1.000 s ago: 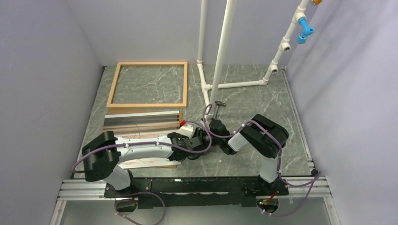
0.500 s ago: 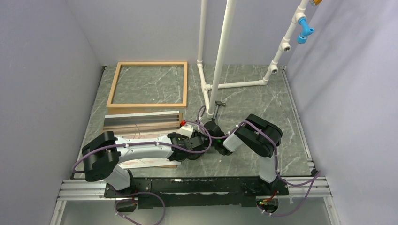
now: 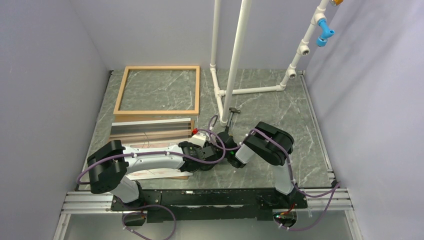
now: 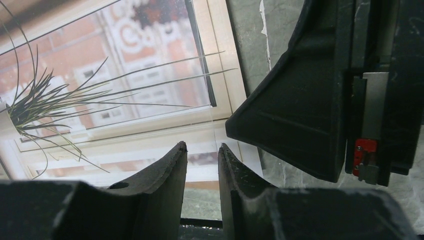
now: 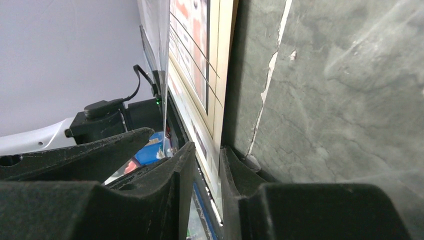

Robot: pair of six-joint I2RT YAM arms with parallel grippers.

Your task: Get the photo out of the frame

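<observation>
A grey-green marbled table [image 3: 280, 105] sits between lilac walls, with white plastic pipes [image 3: 235, 60] standing at its far side. Both arms reach low over the table, their tips meeting just right of a flat stack of sheets.

The left gripper [image 4: 202, 160] has its black jaws nearly together, leaving a narrow slit. Just beyond the jaw tips lies the rectangular paper photo with a white border, pale pink-beige panels and thin dark grass blades [image 4: 125, 65]. Its near right corner is closest to the slit. Whether these jaws pinch anything cannot be told.

The right gripper [image 5: 207, 175] faces the left one, its dark body just right of the left jaws. Its own jaws are also close together. The photo's white-bordered edge runs down into the gap between them, and a thin clear reflective sheet [image 5: 155, 40] is lifted off the print on the left finger's side. A firm pinch cannot be confirmed.

The large thin frame of light natural wood [image 3: 121, 90] lies flat and empty, well beyond both jaws, past the far side of the stack
</observation>
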